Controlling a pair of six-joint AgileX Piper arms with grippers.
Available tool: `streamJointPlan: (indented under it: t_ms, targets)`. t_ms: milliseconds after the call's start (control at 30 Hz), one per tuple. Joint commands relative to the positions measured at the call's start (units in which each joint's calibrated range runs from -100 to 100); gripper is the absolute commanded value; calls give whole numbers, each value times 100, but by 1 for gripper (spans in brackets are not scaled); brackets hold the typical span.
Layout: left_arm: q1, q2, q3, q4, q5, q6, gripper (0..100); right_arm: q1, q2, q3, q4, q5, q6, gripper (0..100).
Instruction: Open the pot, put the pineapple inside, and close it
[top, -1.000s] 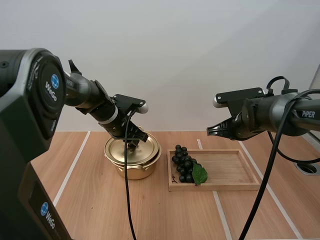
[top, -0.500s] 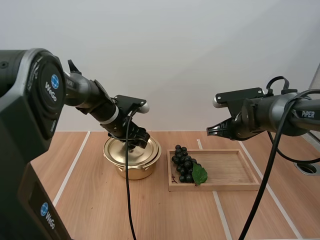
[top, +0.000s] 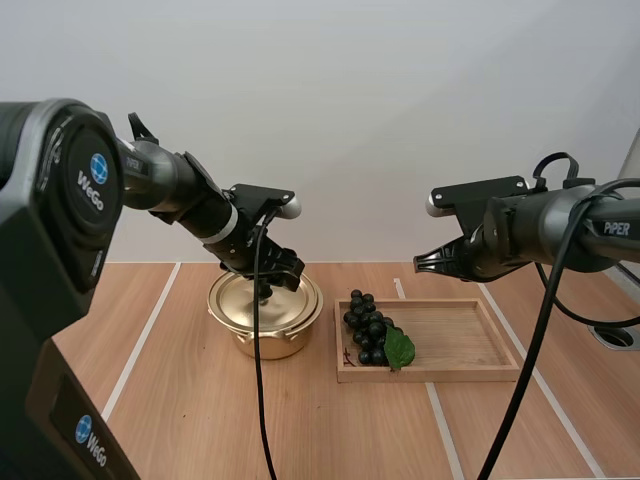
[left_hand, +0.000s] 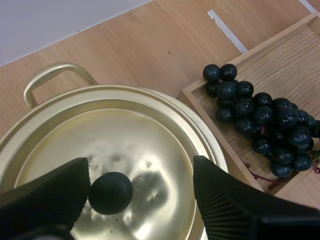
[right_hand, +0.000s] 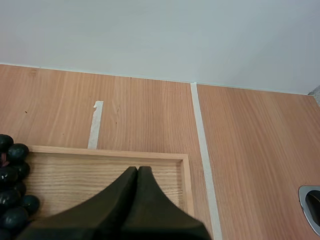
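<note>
The pot (top: 265, 325) sits on the table (top: 190, 400) right under the L gripper (top: 272, 280), w/ its gold lid (top: 245, 298) on. L wrist view: the black knob (left_hand: 110, 192) lies between the fingers (left_hand: 50, 197), which stand wide apart, ribbed faces inward. One finger is hard against the knob, the other well off it over the lid's other side, so nothing is pinched. The high view can't settle that gap. From there the gripper simply points down at lid centre, tips low over the knob. The wrist view also gives one pot handle (left_hand: 55, 75) beyond the fingers.

Grapes (top: 368, 330), a dark bunch, lie in the tray (top: 470, 345) just beside the pot, at the tray end nearest the L gripper. The high view adds a green leaf (top: 400, 348) on the bunch; the L wrist view gives berries and reddish stem bits.

R gripper (top: 420, 262) hangs in the air over the tray's other end, well apart from the L gripper and grapes. Its height above the tray reads from the high view. R wrist view: fingers pressed together as one dark wedge, empty, w/ tray floor beneath the tips and a few grapes off to one side
</note>
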Motion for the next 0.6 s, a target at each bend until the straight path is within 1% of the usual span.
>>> streamJointPlan:
  t_ms: [0,300,567]
  targets:
    - [-19,-54,-37,-156,3,27,94,-20,-16,20,-54,57,29,0]
    - [-19,-46,-37,-439,246,149,94,-20,-16,20,-54,41,29,0]
    - [-19,-58,-52,-451,171,236,94,-20,-16,20,-64,40,29,0]
